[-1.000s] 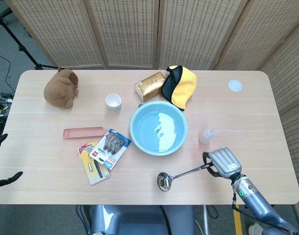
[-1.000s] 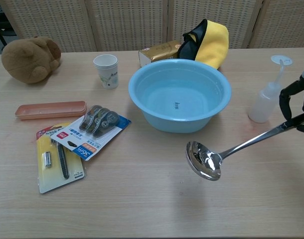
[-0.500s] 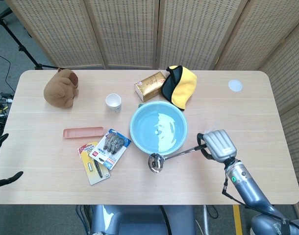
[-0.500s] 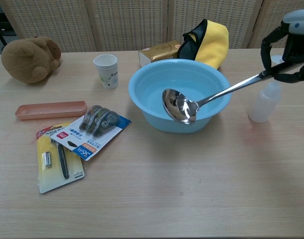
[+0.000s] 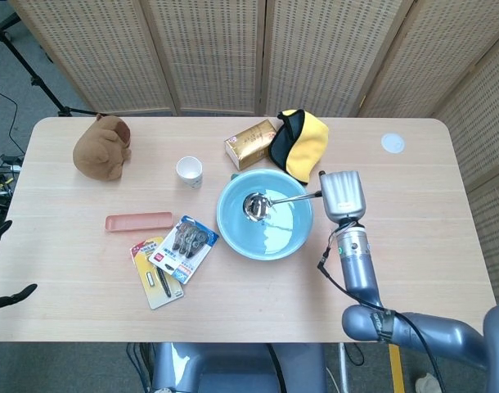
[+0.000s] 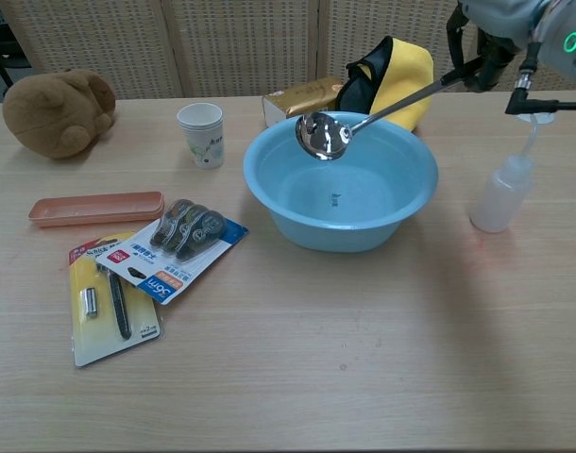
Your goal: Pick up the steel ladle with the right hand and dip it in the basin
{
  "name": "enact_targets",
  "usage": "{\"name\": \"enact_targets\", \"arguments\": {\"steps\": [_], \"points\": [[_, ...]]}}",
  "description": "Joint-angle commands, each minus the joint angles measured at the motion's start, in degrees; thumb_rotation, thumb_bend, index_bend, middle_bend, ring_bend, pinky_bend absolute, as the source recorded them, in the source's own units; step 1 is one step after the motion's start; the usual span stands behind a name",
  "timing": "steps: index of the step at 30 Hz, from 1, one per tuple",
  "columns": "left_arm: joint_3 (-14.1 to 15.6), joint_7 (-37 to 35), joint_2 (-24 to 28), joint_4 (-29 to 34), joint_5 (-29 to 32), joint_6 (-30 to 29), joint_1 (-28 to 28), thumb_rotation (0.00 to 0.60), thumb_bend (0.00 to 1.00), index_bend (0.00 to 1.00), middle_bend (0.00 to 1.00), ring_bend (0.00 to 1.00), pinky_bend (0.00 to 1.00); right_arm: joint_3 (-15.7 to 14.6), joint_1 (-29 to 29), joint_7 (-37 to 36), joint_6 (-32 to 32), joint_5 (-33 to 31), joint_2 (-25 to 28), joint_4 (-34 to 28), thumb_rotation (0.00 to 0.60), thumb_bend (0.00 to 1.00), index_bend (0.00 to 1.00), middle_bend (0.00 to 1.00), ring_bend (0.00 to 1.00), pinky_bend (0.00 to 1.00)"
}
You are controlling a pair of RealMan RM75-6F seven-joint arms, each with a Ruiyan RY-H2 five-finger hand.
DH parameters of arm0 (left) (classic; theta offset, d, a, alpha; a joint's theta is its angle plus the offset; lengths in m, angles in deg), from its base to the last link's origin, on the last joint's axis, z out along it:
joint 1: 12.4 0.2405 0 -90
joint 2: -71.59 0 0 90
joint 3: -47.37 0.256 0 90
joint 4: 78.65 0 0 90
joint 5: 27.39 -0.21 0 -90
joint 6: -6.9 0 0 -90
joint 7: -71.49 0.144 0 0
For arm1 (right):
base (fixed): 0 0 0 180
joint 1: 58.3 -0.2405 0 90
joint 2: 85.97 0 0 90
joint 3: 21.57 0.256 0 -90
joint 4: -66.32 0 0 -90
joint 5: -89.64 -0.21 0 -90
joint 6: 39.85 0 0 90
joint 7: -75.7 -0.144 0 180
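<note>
Right robot hand (image 5: 343, 195) gripping steel ladle (image 6: 324, 134), bowl above basin (image 6: 269, 198) rim

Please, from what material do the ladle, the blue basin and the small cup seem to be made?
The ladle looks like polished steel: its bowl mirrors the room. The basin seems to be plastic, a smooth, even pale blue with soft glare. The cup is probably paper, matte white with a thin rolled rim, though plastic is possible.
</note>
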Motion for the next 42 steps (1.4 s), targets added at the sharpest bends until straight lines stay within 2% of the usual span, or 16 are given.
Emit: {"name": "enact_targets", "arguments": {"steps": [1,5,13,18,24,28,31,37,42], "points": [[-0.11,-0.34,0.11,-0.08,0.45,0.66,-0.3,0.6,0.01,0.0,0.0,0.0,0.0,0.73,-2.27,1.49,-1.63,-1.14,-4.33,5.76,0.6,0.97,0.82,0.94,0.94,1.0],[-0.39,-0.55,0.14,-0.12,1.48,1.89,-0.78,0.6,0.01,0.0,0.0,0.0,0.0,-1.01,-3.71,2.1,-1.11,1.39,-8.62,15.2,0.6,0.98,0.82,0.95,0.94,1.0],[-0.24,-1.08,0.53,0.24,1.27,2.36,-1.02,0.6,0.01,0.0,0.0,0.0,0.0,-3.13,-3.64,0.59,-0.26,5.22,-13.64,23.96,0.6,1.0,0.82,0.95,0.94,1.0],[-0.38,-0.69,0.41,0.31,1.73,2.6,-1.1,0.6,0.01,0.0,0.0,0.0,0.0,-5.46,-3.13,0.3,1.06,8.54,-17.52,32.56,0.6,1.0,0.82,0.95,0.94,1.0],[-0.36,0.02,0.19,0.38,1.85,2.84,-1.21,0.6,0.01,0.0,0.0,0.0,0.0,-7.38,-2.01,2.23,2.93,11.37,-18.8,38.07,0.6,1.0,0.82,0.95,0.94,1.0],[-0.24,0.75,-0.06,0.5,1.64,2.93,-1.28,0.6,0.01,0.0,0.0,0.0,0.0,-7.86,-1.33,4.57,3.41,11.96,-18.24,37.64,0.6,1.0,0.82,0.95,0.94,1.0],[-0.18,1.39,-0.26,0.61,1.57,2.97,-1.3,0.6,0.01,0.0,0.0,0.0,0.0,-7.06,-0.46,7.79,3.59,10.52,-17.2,34.68,0.6,1.0,0.82,0.95,0.94,1.0],[0.0,2.47,-0.51,0.88,1.28,2.85,-1.26,0.6,0.01,0.0,0.0,0.0,0.0,-2.2,0.79,19.51,1.76,-0.36,-12.68,19.41,0.6,1.0,0.82,0.95,0.94,1.0],[0.14,2.76,-0.58,1.0,0.99,2.76,-1.25,0.6,0.01,0.0,0.0,0.0,0.0,0.8,0.77,24.15,-0.09,-7.36,-9.68,10.37,0.6,1.0,0.82,0.96,0.94,1.0]]}}
